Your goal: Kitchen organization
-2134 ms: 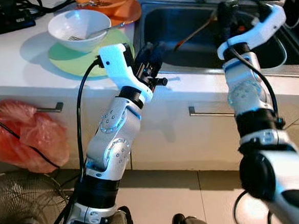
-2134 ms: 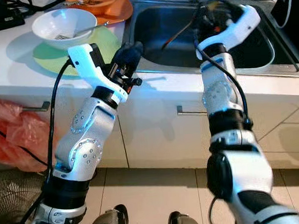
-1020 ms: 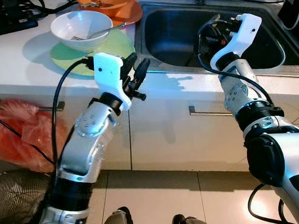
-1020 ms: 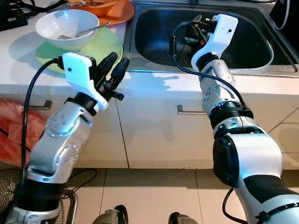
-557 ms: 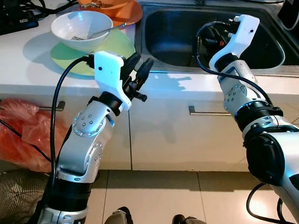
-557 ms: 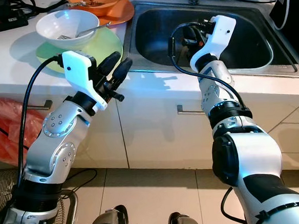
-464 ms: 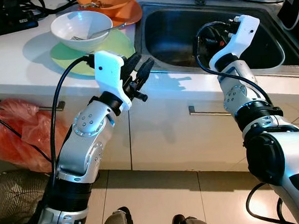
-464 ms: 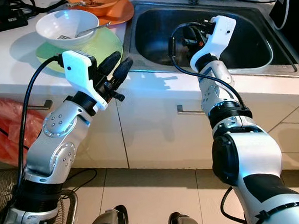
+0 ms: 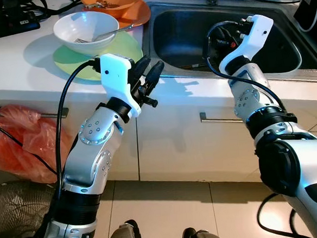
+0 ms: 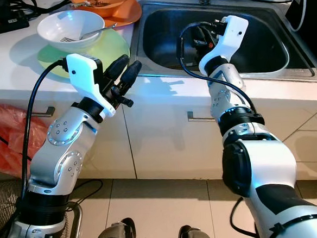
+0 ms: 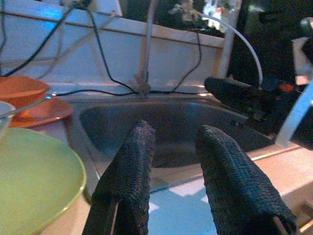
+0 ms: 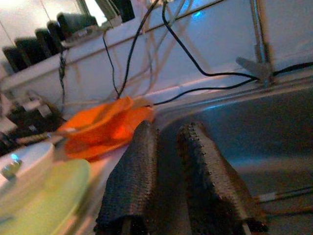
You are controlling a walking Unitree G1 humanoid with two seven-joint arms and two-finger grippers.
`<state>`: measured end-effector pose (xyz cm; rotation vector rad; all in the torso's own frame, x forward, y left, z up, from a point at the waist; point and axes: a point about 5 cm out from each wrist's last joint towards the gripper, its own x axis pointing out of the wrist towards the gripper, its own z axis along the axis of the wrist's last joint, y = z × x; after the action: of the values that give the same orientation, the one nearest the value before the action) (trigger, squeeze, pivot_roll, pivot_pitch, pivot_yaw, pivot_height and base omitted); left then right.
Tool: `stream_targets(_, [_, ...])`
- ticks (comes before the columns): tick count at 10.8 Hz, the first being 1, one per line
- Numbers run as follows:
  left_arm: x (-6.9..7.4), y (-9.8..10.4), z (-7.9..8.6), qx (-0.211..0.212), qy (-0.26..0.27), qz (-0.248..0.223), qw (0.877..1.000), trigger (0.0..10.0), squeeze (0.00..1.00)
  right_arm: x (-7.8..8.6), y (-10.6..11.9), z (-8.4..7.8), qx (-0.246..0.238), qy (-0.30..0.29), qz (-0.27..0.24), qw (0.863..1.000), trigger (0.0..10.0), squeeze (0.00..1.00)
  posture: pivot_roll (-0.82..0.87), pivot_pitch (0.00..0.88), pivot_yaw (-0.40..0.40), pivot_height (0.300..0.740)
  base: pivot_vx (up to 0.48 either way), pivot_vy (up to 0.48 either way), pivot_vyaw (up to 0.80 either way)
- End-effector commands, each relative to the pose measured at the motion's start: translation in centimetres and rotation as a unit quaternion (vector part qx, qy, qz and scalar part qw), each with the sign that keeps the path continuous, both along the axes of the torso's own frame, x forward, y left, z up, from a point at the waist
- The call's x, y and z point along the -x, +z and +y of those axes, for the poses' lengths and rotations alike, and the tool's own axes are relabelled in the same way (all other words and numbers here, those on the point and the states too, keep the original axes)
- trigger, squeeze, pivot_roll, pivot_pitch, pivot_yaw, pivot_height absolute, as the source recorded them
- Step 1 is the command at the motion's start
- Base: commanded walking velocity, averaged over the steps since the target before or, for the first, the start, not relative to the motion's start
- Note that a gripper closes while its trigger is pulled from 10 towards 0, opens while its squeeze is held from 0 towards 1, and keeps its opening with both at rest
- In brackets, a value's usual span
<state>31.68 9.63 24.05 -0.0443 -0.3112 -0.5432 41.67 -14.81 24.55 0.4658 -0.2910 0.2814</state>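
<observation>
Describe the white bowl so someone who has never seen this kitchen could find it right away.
Start at the steel sink set in the white countertop. Left of it lies a green plate, and the white bowl sits on it. Unlike the orange dishes behind, it holds a fork.

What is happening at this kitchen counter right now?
The robot stands at the counter with both arms raised, holding nothing. The left end effector, fingers apart, hovers over the counter edge beside the green plate that carries a white bowl with a fork in it. The right end effector, fingers slightly apart, reaches over the sink. An orange bowl and plate sit behind.
</observation>
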Motion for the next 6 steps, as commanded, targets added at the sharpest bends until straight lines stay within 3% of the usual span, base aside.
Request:
stream_targets(1, [0.0,0.4,0.0,0.002,0.010,-0.007,1.000,10.0,0.00,-0.1,1.3,-0.1,-0.031,0.008,-0.020,0.999,10.0,0.00,0.15,0.154,-0.067,0.740,0.000,0.000,0.00])
stream_targets(3, [-0.7,0.7,0.6,0.007,0.066,-0.017,0.998,10.0,0.00,0.5,1.0,1.7,-0.115,0.058,-0.031,0.991,10.0,0.00,0.15,0.160,-0.066,0.740,0.000,0.000,0.00])
stream_targets(6, [-0.9,0.8,0.8,-0.021,0.095,-0.029,0.995,10.0,0.00,2.3,-0.6,2.0,-0.232,0.072,0.002,0.970,10.0,0.00,0.13,0.169,-0.064,0.740,0.000,0.000,0.00])
